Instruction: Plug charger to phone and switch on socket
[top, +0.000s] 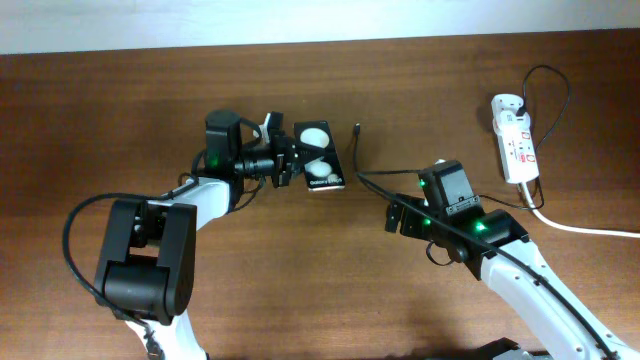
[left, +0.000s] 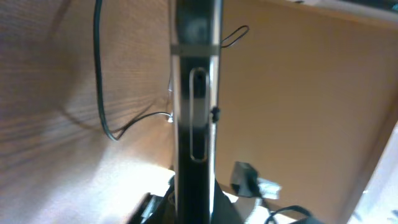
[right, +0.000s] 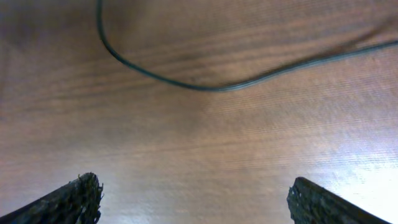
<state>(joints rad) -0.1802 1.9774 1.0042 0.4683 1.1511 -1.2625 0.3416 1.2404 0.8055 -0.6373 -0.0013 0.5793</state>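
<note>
Charger (top: 356, 150) lies between phone (top: 320, 158) and right pincer (top: 394, 216).

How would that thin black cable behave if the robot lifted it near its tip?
Probably floppy: the charger cable lies in loose curves, so it would droop. Likely light, being so thin. Its plug tip may swing.

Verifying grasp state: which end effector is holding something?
The left end effector, shut on the phone. The right end effector is open, holding nothing.
</note>
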